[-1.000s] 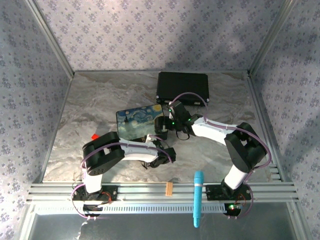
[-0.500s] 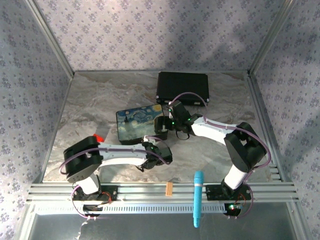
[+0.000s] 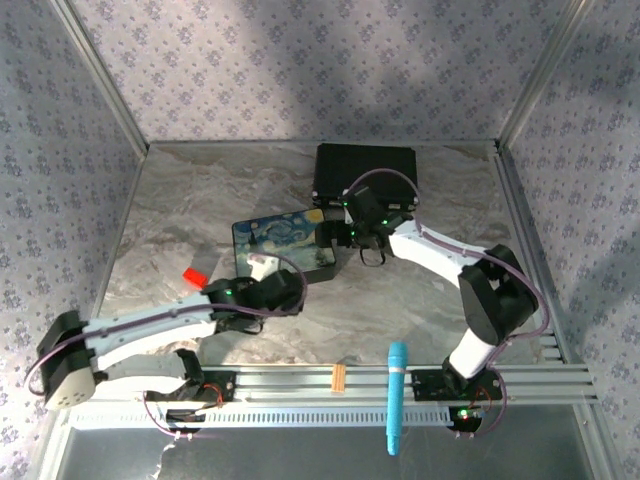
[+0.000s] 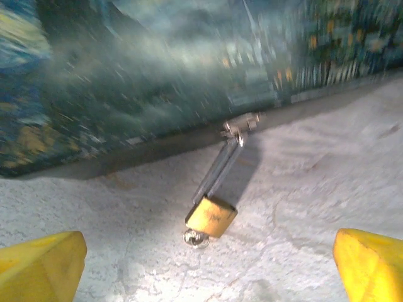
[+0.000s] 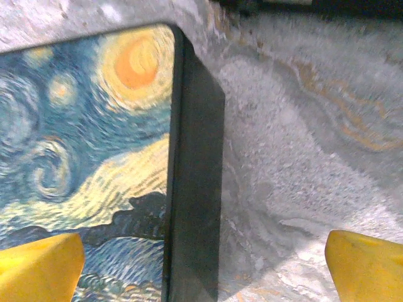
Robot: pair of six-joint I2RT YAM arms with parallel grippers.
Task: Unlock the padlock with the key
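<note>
left gripper [image 4: 205,267] spread wide, right gripper [image 5: 201,267] too

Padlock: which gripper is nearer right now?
Left. The left gripper faces the padlock, jaws open, at the near side of the painted box; the right gripper is above that box's right end.

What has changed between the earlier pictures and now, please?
The left arm swung its elbow out left and stretched low; the left tool rose at the near side of the painted box and stands open before the padlock. The right tool, open, drew slightly toward the black case. Box, case and blue stick stayed put.
</note>
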